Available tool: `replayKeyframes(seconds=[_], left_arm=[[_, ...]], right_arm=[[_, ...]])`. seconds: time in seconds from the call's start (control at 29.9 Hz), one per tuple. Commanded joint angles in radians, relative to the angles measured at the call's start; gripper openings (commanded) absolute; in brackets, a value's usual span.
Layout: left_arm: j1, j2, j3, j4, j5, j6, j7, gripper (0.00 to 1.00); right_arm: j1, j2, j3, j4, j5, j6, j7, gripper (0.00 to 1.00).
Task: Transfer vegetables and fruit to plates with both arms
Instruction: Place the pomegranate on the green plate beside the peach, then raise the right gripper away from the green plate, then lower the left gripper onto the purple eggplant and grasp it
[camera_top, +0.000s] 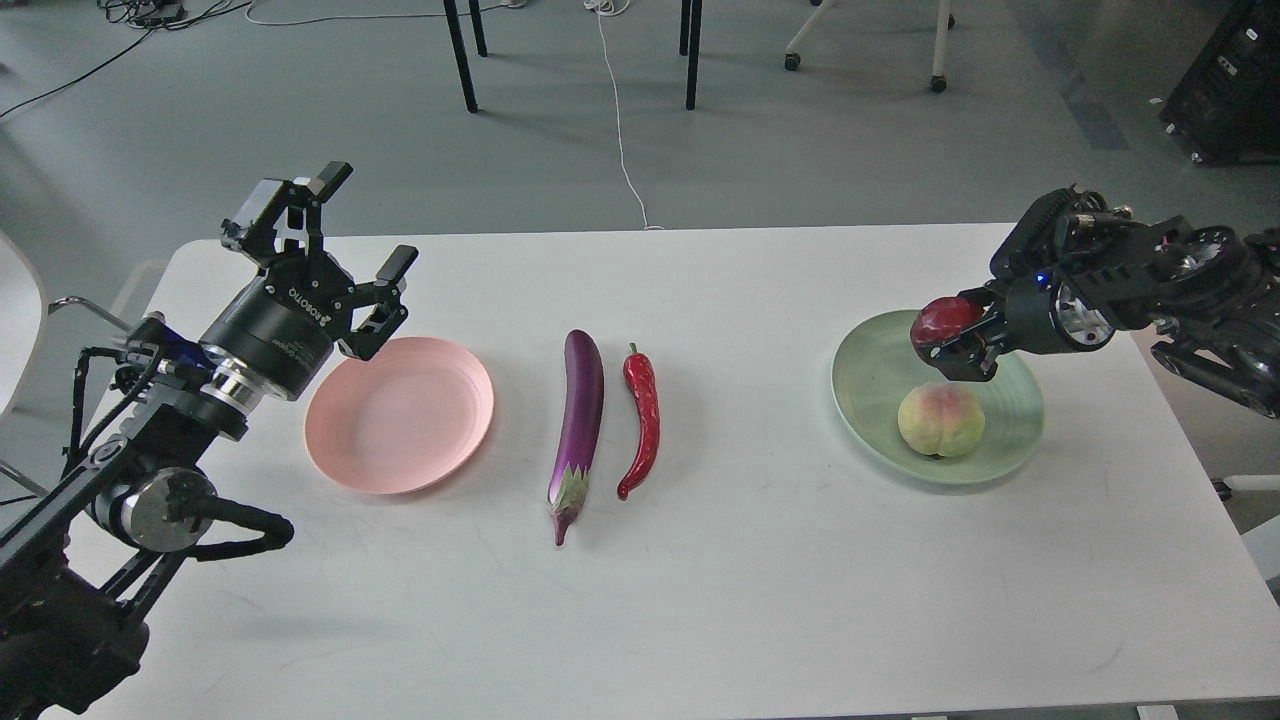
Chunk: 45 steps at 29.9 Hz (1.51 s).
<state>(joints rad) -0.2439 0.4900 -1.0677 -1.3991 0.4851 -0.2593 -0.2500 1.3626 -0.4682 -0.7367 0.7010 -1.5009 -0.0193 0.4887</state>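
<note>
At the left of the frame, the left gripper (362, 222) is seen raised above the white table (700, 600), its two fingers spread wide with nothing between them, just up and left of the pink plate (400, 415). That plate is seen bare, left of centre on the table. Near the middle of the frame the purple eggplant (580, 420) is laid lengthwise, its pale calyx and stem pointed toward the lower edge. Just beside it to the right, apart from it, the red chili pepper (643, 420) is laid in a like direction, its green stem toward the upper edge. At the right of the frame the mint green plate (870, 370) is seen with the pale peach (940, 421) resting in it, slightly toward its lower part. Above that plate's upper part, the pomegranate (943, 320) is held clamped between the fingers of the right gripper (948, 343), up and slightly left of the peach and apart from it.
</note>
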Motion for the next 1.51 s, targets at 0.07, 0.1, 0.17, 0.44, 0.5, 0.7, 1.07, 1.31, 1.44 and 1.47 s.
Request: replayKeyframes(seconds=[0.07,0.1,0.17,0.44,0.5,0.7,1.07,1.31,1.44,1.47], left_arm=[[-0.005,0.004,0.000,0.000,0.010,0.003,0.000,0.99],[-0.006,0.010,0.000,0.000,0.013,0.006,0.000,0.99],[-0.012,0.024,0.002,-0.001,0.039,0.008,0.000,0.99],[-0.044,0.061,0.017,-0.053,0.308,0.000,0.003,0.99],[-0.046,0.061,0.026,-0.075,0.410,0.000,0.006,0.99],[-0.109,0.062,0.156,-0.116,0.810,-0.002,0.011,0.99],[-0.547,0.058,0.627,0.029,1.225,-0.054,0.086,0.99],[-0.749,-0.074,0.870,0.299,1.210,-0.113,0.116,0.99],[-0.750,-0.126,0.871,0.362,1.208,-0.152,0.143,0.98],[-0.749,-0.129,0.873,0.368,1.208,-0.164,0.150,0.99]], right_arm=[[0.015,-0.012,0.045,0.015,0.018,-0.004,0.000,0.95],[0.016,-0.020,0.083,0.015,0.019,-0.004,0.000,0.96],[0.013,-0.050,0.173,0.017,0.037,-0.002,0.000,0.96],[-0.203,-0.099,0.592,0.017,0.552,0.009,0.000,0.97],[-0.272,-0.099,0.658,0.021,0.725,0.013,0.000,0.98],[-0.448,-0.121,0.896,0.094,1.304,0.289,0.000,0.98],[-0.651,-0.182,1.099,0.104,1.499,0.508,0.000,0.98],[-0.655,-0.216,1.103,0.109,1.506,0.508,0.000,0.98],[-0.660,-0.222,1.105,0.109,1.506,0.508,0.000,0.98],[-0.662,-0.227,1.103,0.109,1.506,0.508,0.000,0.98]])
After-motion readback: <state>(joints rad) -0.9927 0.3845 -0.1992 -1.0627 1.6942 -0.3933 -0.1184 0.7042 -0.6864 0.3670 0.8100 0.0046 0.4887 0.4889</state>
